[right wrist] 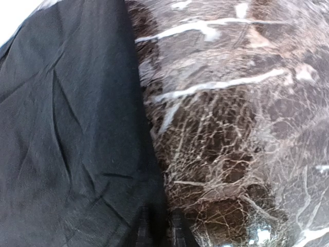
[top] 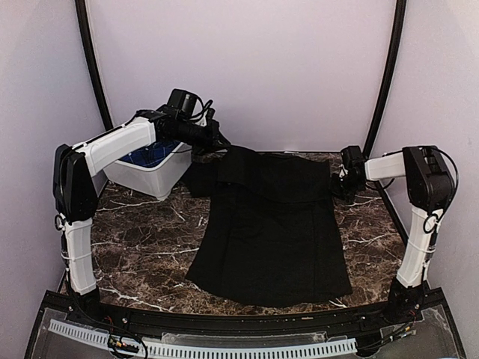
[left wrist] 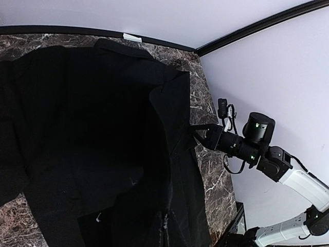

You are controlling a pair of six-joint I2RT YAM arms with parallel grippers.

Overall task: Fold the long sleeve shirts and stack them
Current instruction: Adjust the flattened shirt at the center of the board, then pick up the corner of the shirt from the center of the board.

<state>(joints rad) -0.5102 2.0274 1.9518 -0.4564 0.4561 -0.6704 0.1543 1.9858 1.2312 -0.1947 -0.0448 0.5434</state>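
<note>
The top external camera sits high above and behind the arm bases, which lie along the bottom of its frame. It faces the back wall and takes in the whole table [top: 142, 239] from afar. The left wrist camera hangs over the table's far left, looking across the black shirt [left wrist: 92, 128] toward the right arm [left wrist: 303, 182] at the lower right of its frame. The right wrist camera looks down from very close: cloth fills its left half, marble its right. All three share the shirt's right edge.
</note>
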